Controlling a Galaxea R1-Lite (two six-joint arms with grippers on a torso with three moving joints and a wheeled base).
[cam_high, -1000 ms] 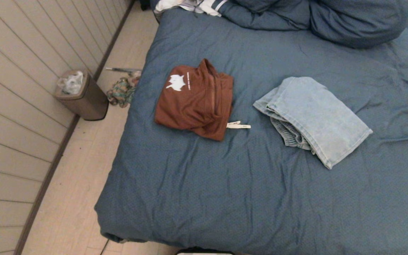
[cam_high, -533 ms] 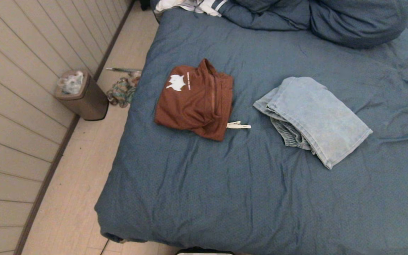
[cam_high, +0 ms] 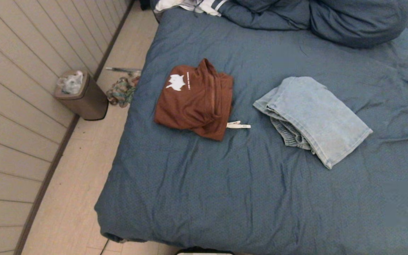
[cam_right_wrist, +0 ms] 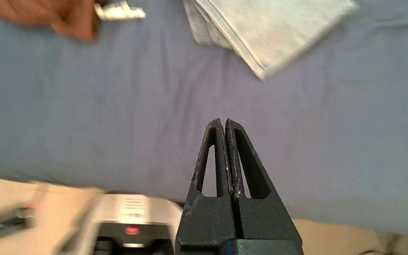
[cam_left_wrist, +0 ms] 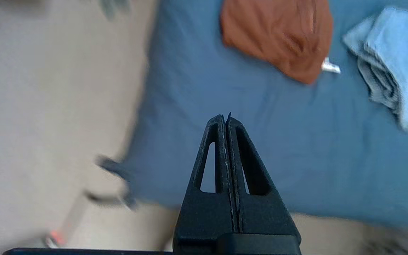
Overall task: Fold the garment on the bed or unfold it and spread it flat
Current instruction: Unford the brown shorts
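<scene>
Two folded garments lie on the slate-blue bed [cam_high: 225, 198]. A rust-brown shirt [cam_high: 195, 101] with a white print sits left of centre, with a white tag [cam_high: 238, 125] at its corner. Folded light-blue jeans [cam_high: 313, 117] lie to its right. Neither arm shows in the head view. My left gripper [cam_left_wrist: 224, 118] is shut and empty, held above the bed's near left part, well short of the brown shirt [cam_left_wrist: 278, 35]. My right gripper [cam_right_wrist: 224, 122] is shut and empty too, over the near edge of the bed, short of the jeans [cam_right_wrist: 267, 28].
A blue duvet [cam_high: 331, 17] is bunched at the head of the bed beside white cloth [cam_high: 190, 5]. On the floor to the left stand a brown bin [cam_high: 81, 95] and a heap of patterned cloth [cam_high: 120, 91]. A panelled wall [cam_high: 12, 106] runs along the left.
</scene>
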